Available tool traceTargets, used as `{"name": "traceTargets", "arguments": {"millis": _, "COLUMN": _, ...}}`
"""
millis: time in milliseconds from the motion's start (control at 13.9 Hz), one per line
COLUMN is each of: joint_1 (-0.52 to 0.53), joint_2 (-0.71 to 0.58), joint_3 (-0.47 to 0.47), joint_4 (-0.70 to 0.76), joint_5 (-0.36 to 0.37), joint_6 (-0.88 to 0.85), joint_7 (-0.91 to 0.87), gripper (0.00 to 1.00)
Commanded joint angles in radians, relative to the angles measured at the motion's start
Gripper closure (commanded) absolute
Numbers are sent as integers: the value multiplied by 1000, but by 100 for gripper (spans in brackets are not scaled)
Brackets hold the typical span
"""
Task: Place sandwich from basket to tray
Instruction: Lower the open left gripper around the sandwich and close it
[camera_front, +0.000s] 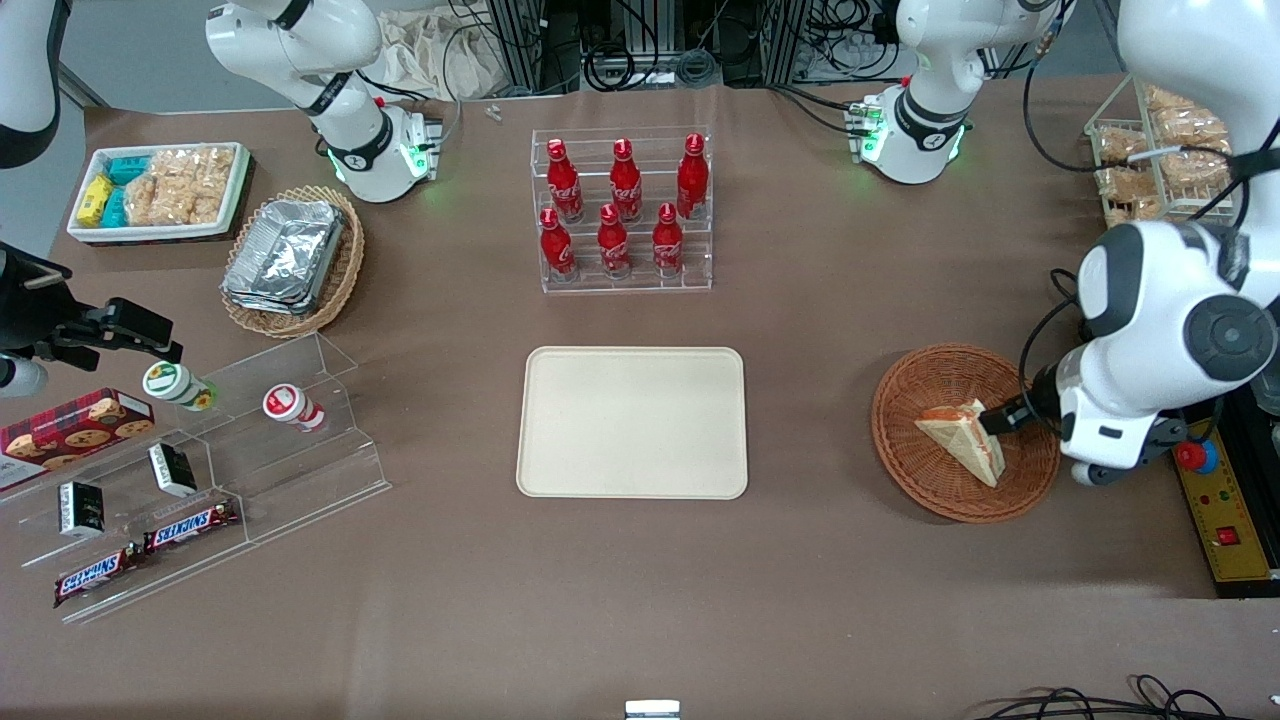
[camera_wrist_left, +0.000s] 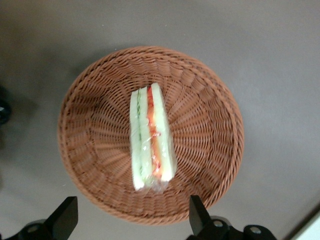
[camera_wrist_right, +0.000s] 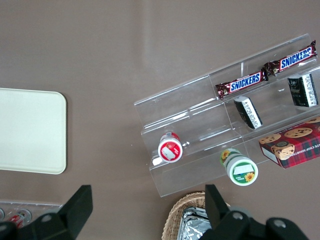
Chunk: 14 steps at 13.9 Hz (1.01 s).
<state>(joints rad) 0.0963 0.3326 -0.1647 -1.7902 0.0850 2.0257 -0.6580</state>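
The gripper is seen hanging right above the basket, fingers spread wide apart with nothing held between them. In the front view it's parked at the basket's edge on the working arm's side, with its black tip just over the sandwich.

The sandwich is still lying in the basket, not picked up yet. From the wrist camera it is seen edge-on, wrapped in clear film, with white bread layers and green and orange-red filling showing. It sits roughly in the middle of the reddish-brown wicker bowl.

The basket is placed on the brown table toward the working arm's end. The cream tray is found beside it, well apart, near the table's middle, and nothing is lying on it.

Farther from the front camera than the tray, a clear rack of red cola bottles is stood up. Toward the parked arm's end, a lighter wicker basket with foil containers, a white tray of snack packets and a clear stepped stand with Snickers bars and small cups can be made out.
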Motion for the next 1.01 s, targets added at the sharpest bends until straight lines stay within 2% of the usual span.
{"name": "traceTargets", "arguments": {"millis": 0, "joint_1": -4, "joint_2": 55, "joint_3": -2, "joint_4": 12, "joint_5": 21, "joint_6": 65, "joint_7": -156, "gripper": 0}}
{"name": "traceTargets", "arguments": {"millis": 936, "joint_1": -4, "joint_2": 121, "joint_3": -4, "joint_4": -6, "joint_5": 21, "joint_6": 80, "joint_7": -187, "gripper": 0}}
